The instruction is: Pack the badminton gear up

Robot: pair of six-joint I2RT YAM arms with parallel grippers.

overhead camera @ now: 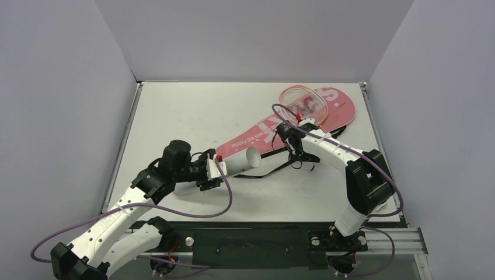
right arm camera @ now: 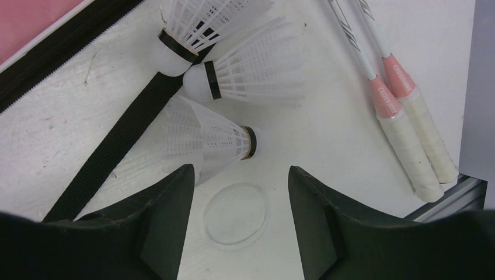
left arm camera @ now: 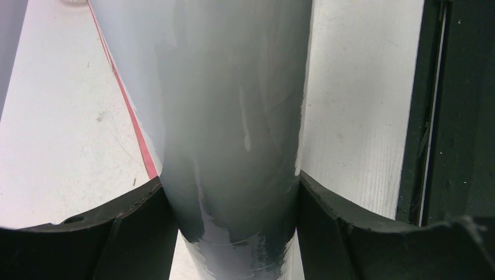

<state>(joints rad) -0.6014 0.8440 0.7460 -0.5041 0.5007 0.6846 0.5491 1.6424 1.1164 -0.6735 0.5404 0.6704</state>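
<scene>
My left gripper (left arm camera: 239, 195) is shut on the long white tube (left arm camera: 233, 87), with a finger pressed on each side. In the top view the left gripper (overhead camera: 215, 170) holds the tube (overhead camera: 236, 163) well above the table, its open end toward the right gripper (overhead camera: 295, 150). My right gripper (right arm camera: 239, 175) is open above three white shuttlecocks; the nearest shuttlecock (right arm camera: 204, 140) lies just ahead of its left finger (right arm camera: 169, 204). Two more, a second shuttlecock (right arm camera: 251, 76) and a third shuttlecock (right arm camera: 198, 23), lie beyond. Two racket handles (right arm camera: 408, 134) lie to the right. The racket heads (overhead camera: 299, 98) rest on the pink cover (overhead camera: 327, 114).
A clear round lid (right arm camera: 236, 216) lies flat on the table between the right fingers. The cover's black strap (right arm camera: 117, 146) runs past the shuttlecocks on the left. The table's metal edge (right arm camera: 461, 189) is close to the racket handles. Grey walls enclose the table (overhead camera: 192, 111).
</scene>
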